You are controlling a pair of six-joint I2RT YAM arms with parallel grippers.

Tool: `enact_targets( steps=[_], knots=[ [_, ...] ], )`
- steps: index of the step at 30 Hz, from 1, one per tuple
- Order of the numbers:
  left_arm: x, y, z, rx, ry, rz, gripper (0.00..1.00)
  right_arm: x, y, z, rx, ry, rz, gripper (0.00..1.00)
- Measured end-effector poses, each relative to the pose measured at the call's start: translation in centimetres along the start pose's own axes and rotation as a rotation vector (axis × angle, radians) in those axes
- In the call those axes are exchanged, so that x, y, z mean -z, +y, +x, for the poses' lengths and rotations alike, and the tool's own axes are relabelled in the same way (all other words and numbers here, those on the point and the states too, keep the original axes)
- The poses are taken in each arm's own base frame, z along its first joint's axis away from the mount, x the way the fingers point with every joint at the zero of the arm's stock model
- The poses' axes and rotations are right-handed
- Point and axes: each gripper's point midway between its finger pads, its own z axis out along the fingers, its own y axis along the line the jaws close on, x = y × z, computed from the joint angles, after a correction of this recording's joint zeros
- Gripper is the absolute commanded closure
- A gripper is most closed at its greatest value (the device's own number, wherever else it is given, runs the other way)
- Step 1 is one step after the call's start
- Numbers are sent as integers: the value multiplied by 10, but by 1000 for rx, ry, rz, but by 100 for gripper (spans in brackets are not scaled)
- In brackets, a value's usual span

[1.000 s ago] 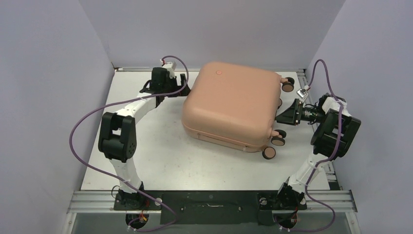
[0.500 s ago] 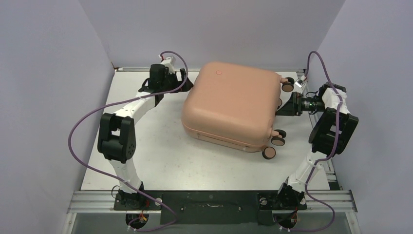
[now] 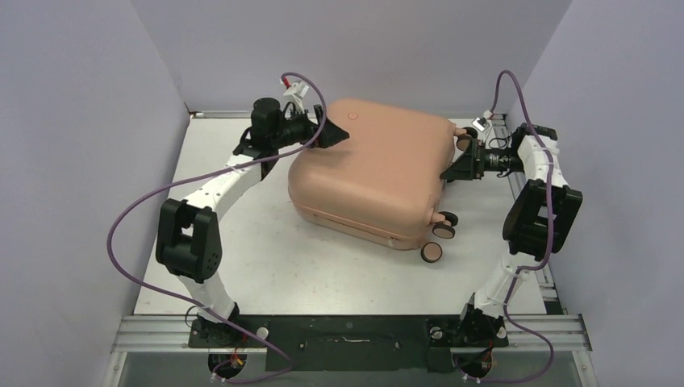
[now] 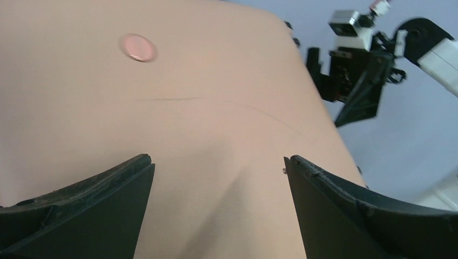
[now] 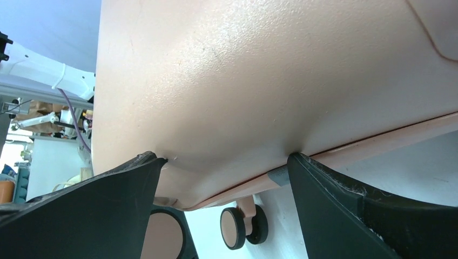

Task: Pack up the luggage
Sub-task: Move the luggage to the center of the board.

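We are judging the luggage (image 3: 367,173) stiff, slick, bulky: left hand (image 3: 335,134) and right hand (image 3: 450,171), both wide, are above its upper face and at its wheeled end respectively.

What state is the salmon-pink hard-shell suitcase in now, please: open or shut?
Shut. The salmon-pink hard-shell suitcase has both shells meeting along its side seam, and nothing of its inside shows in any view.

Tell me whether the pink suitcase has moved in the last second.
Yes. The luggage slid left on the table, its wheels now farther from the table's right edge.
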Motion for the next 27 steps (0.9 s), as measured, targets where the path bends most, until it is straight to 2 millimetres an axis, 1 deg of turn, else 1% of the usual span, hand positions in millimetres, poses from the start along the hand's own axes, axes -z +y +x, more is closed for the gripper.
enact_targets(
  steps=[3,4,5,7,9,12,14,16,18,20,21,23,25,27],
  knots=[
    [-1,-22,11,31,50,79,4,-3,3,-1,9,6,-6,10],
    [0,-25,12,45,59,96,4,-3,3,-1,8,6,-6,10],
    [3,-26,11,64,62,108,4,-3,3,-1,5,4,-5,10],
    [9,-18,5,117,56,111,4,1,1,-1,-5,-11,-4,10],
    [18,1,-6,163,32,86,4,3,-2,3,-25,-20,-3,10],
    [35,39,-23,203,-24,11,4,11,-10,13,-66,-27,17,10],
    [46,62,-30,220,-54,-55,4,14,-17,18,-82,-29,35,10],
    [52,79,-32,225,-69,-105,4,16,-26,24,-99,-25,73,10],
    [50,87,-28,226,-65,-126,4,14,-36,32,-112,-12,143,10],
    [42,96,-16,228,-38,-141,4,13,-42,37,-109,-3,223,10],
    [37,103,-8,228,-20,-163,4,11,-44,37,-101,3,265,10],
    [30,119,8,246,11,-218,4,9,-47,31,-58,16,335,10],
    [30,134,0,203,-6,-289,4,11,-54,24,-25,16,394,10],
    [34,149,0,163,-11,-365,4,12,-61,20,-21,9,426,10]
  ],
)
